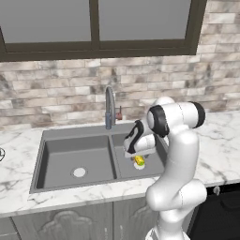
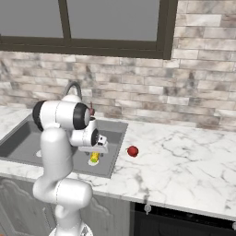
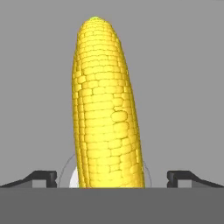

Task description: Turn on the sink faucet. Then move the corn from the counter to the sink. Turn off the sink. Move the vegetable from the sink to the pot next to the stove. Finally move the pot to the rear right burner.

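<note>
Left base view: arm bent down over the sink (image 1: pixel 56 159), hand low in the basin on the arm's side of the divider. Corn (image 1: pixel 139 161) lies on that basin's floor, right under the hand, on or just beside the pale drain. Faucet (image 1: pixel 109 108) stands behind the divider, its red-tipped lever on the arm's side of the spout; can't tell if water is running. Other basin's drain (image 1: pixel 79 172) sits in the open. White marble tabletop (image 1: pixel 220 140) wraps around the sink. Right base view: same pose from the other side. Gripper (image 2: pixel 95 154) hangs just above the corn (image 2: pixel 94 158) in the sink basin nearest the open tabletop (image 2: pixel 184 161). A small red object (image 2: pixel 132 151) rests on the tabletop just beside the sink's rim, apart from the corn. Faucet spout (image 2: pixel 73 87) peeks out behind the arm's shoulder. Hand view: corn (image 3: pixel 107 109) runs lengthwise up the middle on the grey sink floor, its greenish end at the far tip. Fingers (image 3: pixel 43 177) spread wide to either side of the cob, clear of it, nothing grasped. Pale drain ring (image 3: pixel 74 175) shows partly under the cob's near end.
</note>
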